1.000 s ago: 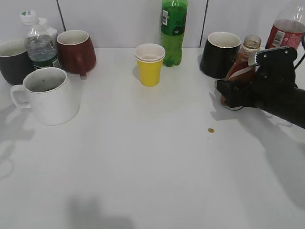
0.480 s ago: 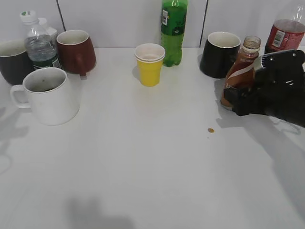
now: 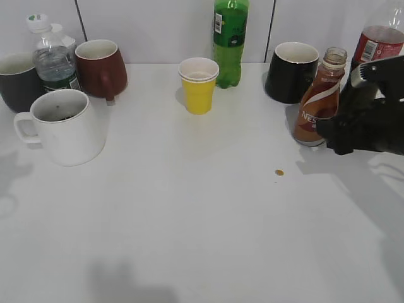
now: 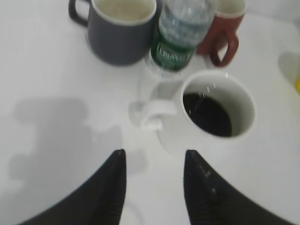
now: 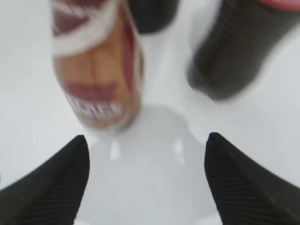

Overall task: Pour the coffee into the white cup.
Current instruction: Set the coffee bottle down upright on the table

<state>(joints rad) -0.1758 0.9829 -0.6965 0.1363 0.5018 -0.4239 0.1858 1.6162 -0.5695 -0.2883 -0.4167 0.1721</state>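
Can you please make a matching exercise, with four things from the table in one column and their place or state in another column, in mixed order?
Column A:
1. white cup
2. Nescafe bottle
3. yellow paper cup
4. right claw

Column B:
a. stands uncapped on the table
b. open, holding nothing
c. has dark liquid inside
d. stands beside the green bottle

Pairs: 1-c, 2-a, 3-d, 4-b
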